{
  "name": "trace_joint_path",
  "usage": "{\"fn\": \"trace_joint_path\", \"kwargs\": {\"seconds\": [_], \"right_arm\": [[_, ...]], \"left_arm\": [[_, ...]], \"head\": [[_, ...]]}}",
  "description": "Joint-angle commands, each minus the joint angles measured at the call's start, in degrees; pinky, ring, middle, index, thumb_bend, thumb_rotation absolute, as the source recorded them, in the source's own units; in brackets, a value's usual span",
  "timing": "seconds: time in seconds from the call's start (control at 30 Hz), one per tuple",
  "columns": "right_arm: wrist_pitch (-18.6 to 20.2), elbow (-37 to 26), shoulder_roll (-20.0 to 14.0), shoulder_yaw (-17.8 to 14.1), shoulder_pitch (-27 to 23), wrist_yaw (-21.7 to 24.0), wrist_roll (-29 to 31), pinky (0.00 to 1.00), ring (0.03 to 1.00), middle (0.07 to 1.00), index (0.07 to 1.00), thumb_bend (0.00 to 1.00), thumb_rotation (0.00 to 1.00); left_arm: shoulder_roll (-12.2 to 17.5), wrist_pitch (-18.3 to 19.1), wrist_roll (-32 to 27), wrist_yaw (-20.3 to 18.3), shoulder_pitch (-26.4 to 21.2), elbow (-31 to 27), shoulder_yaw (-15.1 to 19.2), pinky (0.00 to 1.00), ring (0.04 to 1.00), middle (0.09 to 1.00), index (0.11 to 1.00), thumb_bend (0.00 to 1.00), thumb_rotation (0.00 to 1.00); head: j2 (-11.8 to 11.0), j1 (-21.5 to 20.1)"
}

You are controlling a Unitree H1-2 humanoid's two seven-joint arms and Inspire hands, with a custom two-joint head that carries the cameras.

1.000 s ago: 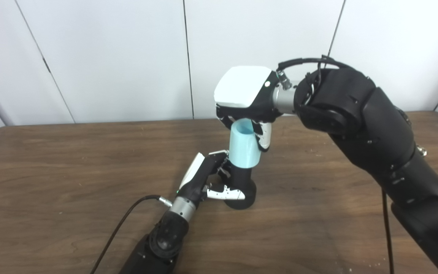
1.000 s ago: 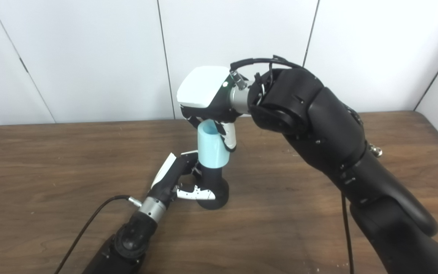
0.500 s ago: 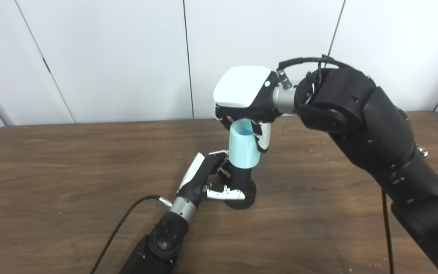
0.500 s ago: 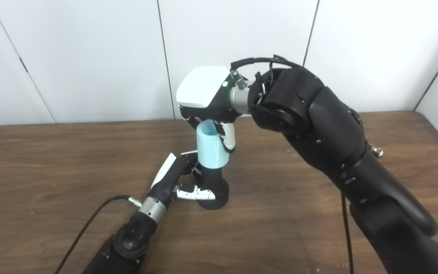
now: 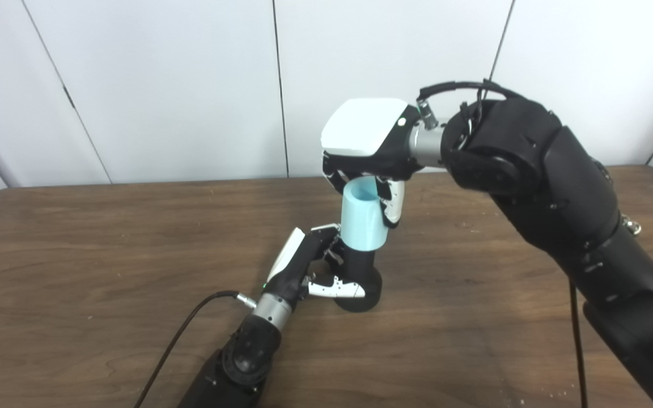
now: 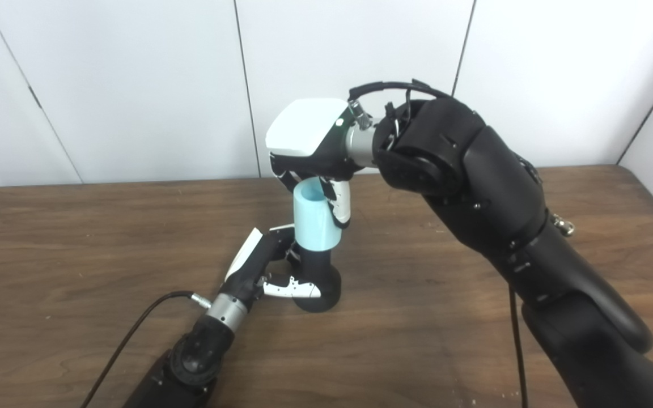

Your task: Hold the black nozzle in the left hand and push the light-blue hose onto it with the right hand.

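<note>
My left robot hand [image 5: 315,272], lower center of frame, is wrapped round the black nozzle [image 5: 359,277], which stands upright w/ its base on the desk [image 5: 77,266]. The light-blue hose [image 5: 362,218] sits upright on top of the nozzle, its lower end over the nozzle's neck, open end facing up. My right robot hand [image 5: 369,147] comes in from the upper right, just above the hose; its fingers [image 5: 393,203] reach down the hose's upper part on the right and far side, clamped on it. Hose is center frame, between both hands.
</note>
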Motion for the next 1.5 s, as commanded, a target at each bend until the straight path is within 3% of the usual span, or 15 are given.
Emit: {"fn": "trace_joint_path", "kwargs": {"seconds": [0.0, 0.1, 0.17, 0.3, 0.83, 1.07, 1.1, 1.2, 1.33, 1.47], "right_arm": [[0.87, 1.52, 0.06, 0.15, -1.21, 0.22, 2.6, 0.1, 0.179, 0.47, 0.484, 0.53, 0.0], [1.19, 2.46, -0.19, -0.23, -1.75, 0.11, 3.44, 0.14, 0.224, 0.472, 0.483, 0.53, 0.0], [2.15, 3.17, -0.09, -0.58, -1.97, 0.17, 4.03, 0.15, 0.242, 0.419, 0.505, 0.52, 0.0], [4.04, 4.38, -0.01, -1.39, -1.48, -0.82, 5.64, 0.21, 0.298, 0.433, 0.515, 0.52, 0.0], [5.96, 3.92, -0.49, -0.65, -0.55, -2.26, 7.13, 0.27, 0.329, 0.449, 0.509, 0.53, 0.0], [5.61, 1.8, -0.84, 0.83, 0.07, -1.63, 6.35, 0.16, 0.247, 0.399, 0.511, 0.52, 0.0], [4.96, 1.1, -1.0, 1.27, 0.16, -1.79, 5.84, 0.15, 0.235, 0.434, 0.497, 0.52, 0.0], [3.66, -0.16, -1.26, 1.95, 0.4, -2.42, 5.26, 0.16, 0.246, 0.401, 0.512, 0.52, 0.0], [0.19, -4.47, -1.79, 2.71, 1.0, -3.8, 4.9, 0.05, 0.112, 0.467, 0.483, 0.53, 0.0], [-0.38, -7.5, -1.91, 3.39, 0.89, -2.6, 3.28, 0.04, 0.106, 0.469, 0.482, 0.53, 0.0]], "left_arm": [[0.52, 5.38, 2.14, -4.06, 7.97, 5.26, -2.72, 0.35, 0.415, 0.438, 0.509, 0.52, 0.0], [0.57, 5.3, 2.26, -4.09, 7.88, 5.33, -2.8, 0.35, 0.418, 0.44, 0.508, 0.52, 0.0], [0.61, 5.44, 2.31, -4.11, 7.86, 5.24, -2.81, 0.35, 0.42, 0.441, 0.508, 0.52, 0.0], [0.7, 5.86, 1.99, -4.38, 8.1, 4.8, -2.65, 0.36, 0.42, 0.442, 0.507, 0.52, 0.0], [0.9, 5.63, 2.31, -4.53, 8.15, 4.72, -2.78, 0.36, 0.427, 0.446, 0.506, 0.52, 0.0], [0.9, 5.53, 2.21, -4.63, 8.32, 4.46, -2.84, 0.37, 0.427, 0.446, 0.506, 0.52, 0.0], [0.89, 5.48, 2.14, -4.64, 8.36, 4.51, -2.8, 0.36, 0.426, 0.446, 0.506, 0.52, 0.0], [0.84, 5.35, 2.03, -4.65, 8.36, 4.74, -2.69, 0.36, 0.424, 0.445, 0.506, 0.52, 0.0], [0.66, 5.38, 2.0, -4.7, 8.2, 5.09, -2.56, 0.36, 0.42, 0.443, 0.507, 0.52, 0.0], [0.56, 5.47, 2.19, -4.71, 8.17, 5.05, -2.57, 0.35, 0.413, 0.439, 0.508, 0.52, 0.0]], "head": [[0.02, -0.05], [0.06, -0.07], [0.1, -0.04], [0.2, 0.07], [0.28, -0.2], [0.52, -0.09], [0.52, -0.09], [0.46, -0.18], [0.3, -0.2], [0.27, -0.25]]}}
